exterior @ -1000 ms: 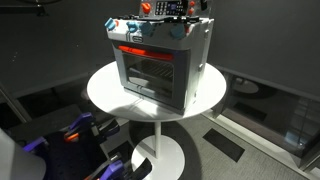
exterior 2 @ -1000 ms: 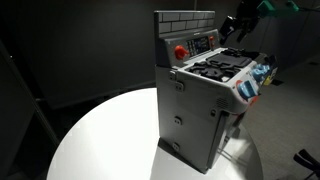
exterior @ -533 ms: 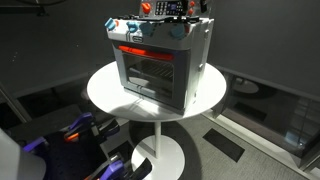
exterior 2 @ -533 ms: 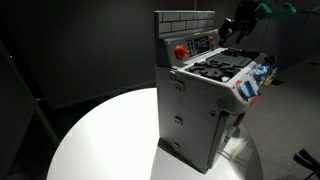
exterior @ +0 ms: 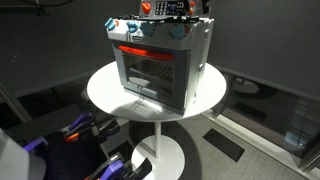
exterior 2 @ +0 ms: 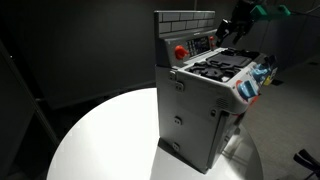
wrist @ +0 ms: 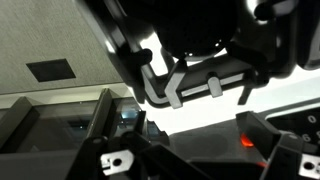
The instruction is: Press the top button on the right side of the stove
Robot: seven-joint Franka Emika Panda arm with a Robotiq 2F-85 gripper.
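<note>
The released hand [exterior 2: 227, 29], fingers apart, is edging slightly closer to the upright back panel of the stove [exterior 2: 205, 105], which is sitting on the round white surface [exterior 2: 100, 140].

looks like a lab or office room: a toy stove [exterior: 160, 58] alone on a round white table [exterior: 101, 86], dark walls [exterior 2: 70, 45], grey floor [exterior: 245, 125] with a vent [wrist: 50, 70] in the wrist view.
</note>
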